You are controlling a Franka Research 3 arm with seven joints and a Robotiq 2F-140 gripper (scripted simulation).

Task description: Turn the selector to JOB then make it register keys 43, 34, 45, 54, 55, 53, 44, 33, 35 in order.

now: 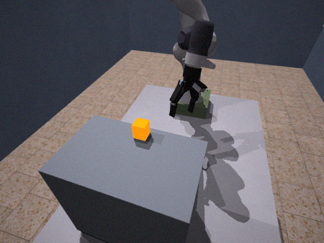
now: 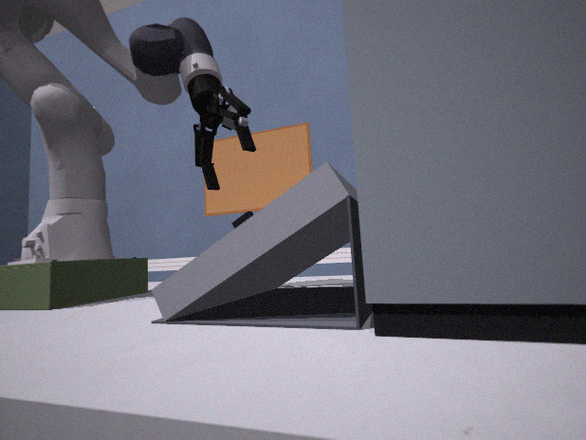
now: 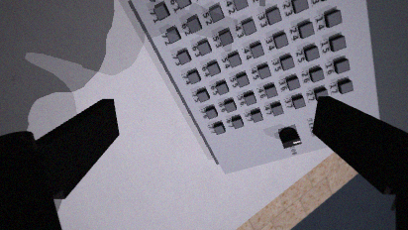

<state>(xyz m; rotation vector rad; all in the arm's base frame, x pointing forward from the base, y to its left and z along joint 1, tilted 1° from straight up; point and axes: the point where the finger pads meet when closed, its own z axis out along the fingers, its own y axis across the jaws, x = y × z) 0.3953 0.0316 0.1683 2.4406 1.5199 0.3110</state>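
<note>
In the wrist view the sloped grey keypad (image 3: 257, 64) fills the upper right, with rows of dark keys and a number printed by each. None of the keys is lit. Keys 44 (image 3: 255, 50), 54 (image 3: 233, 58) and 35 (image 3: 285, 61) sit near the panel's middle. The black selector knob (image 3: 288, 136) is at the panel's near edge; its setting is too small to read. My gripper (image 3: 216, 116) is open and empty, hovering above the keypad's lower edge. It also shows above the wedge (image 2: 265, 247) in the exterior view (image 2: 229, 163) and in the top view (image 1: 181, 108).
A large grey box (image 1: 126, 170) with a small orange cube (image 1: 141, 129) on top stands in front and hides the keypad in the top view. The arm's green base (image 1: 194, 106) is at the table's far end. An orange shape (image 2: 258, 168) shows behind the wedge.
</note>
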